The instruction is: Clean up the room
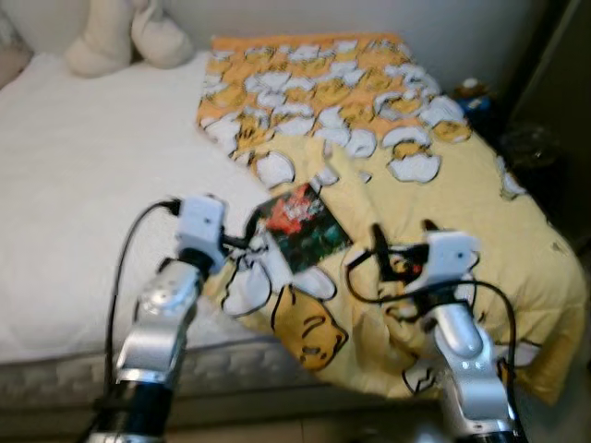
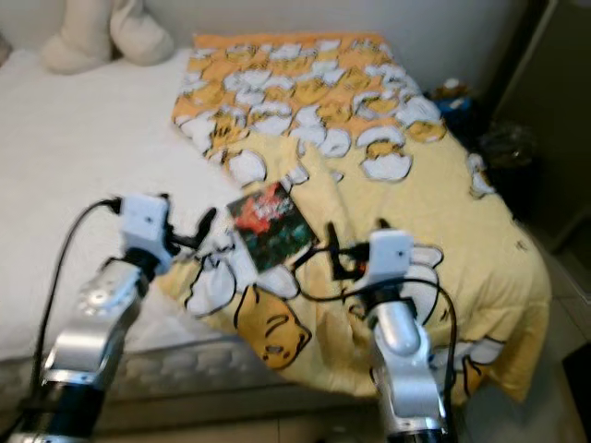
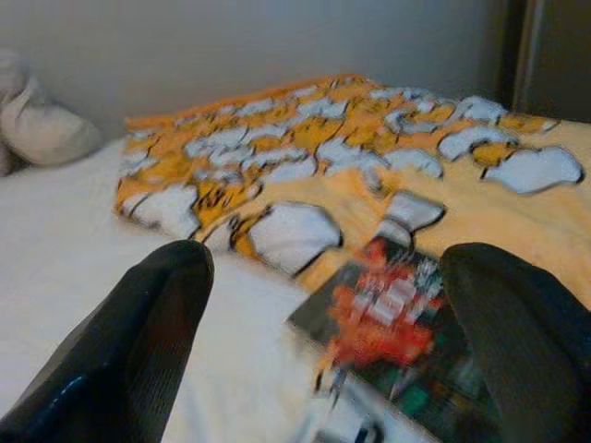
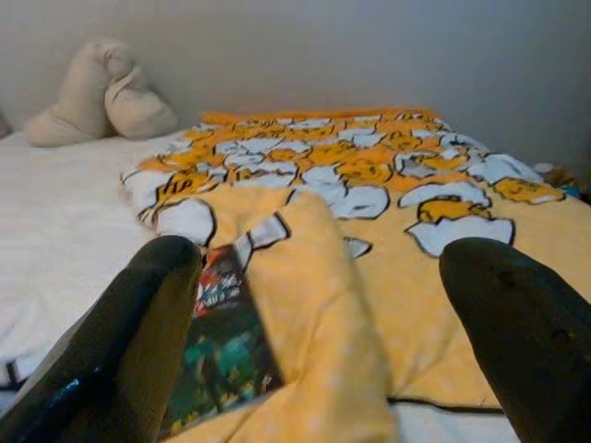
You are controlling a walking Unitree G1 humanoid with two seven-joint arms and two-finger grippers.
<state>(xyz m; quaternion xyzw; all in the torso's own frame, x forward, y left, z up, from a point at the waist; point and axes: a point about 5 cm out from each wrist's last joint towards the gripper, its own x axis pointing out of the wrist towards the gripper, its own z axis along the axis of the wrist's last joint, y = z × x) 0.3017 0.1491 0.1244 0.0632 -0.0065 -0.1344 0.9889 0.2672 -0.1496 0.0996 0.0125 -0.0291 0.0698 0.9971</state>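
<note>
A dark book (image 1: 300, 226) with a red and green cover lies flat on the yellow egg-print blanket (image 1: 443, 185), near the bed's front edge. My left gripper (image 1: 242, 235) hovers just left of the book, open with nothing between its fingers. In the left wrist view the book (image 3: 388, 341) sits close ahead, between the spread fingers and nearer one of them. My right gripper (image 1: 402, 245) is over the blanket just right of the book, also open and empty. In the right wrist view the book (image 4: 222, 346) lies beside a raised fold of blanket (image 4: 314, 305).
The white sheet (image 1: 83, 185) covers the left half of the bed. A cream plush toy (image 1: 120, 37) rests at the head by the wall. A dark cabinet (image 1: 554, 83) stands at the right, with small blue items (image 1: 476, 97) beside it. The mattress edge (image 1: 231, 365) is below my arms.
</note>
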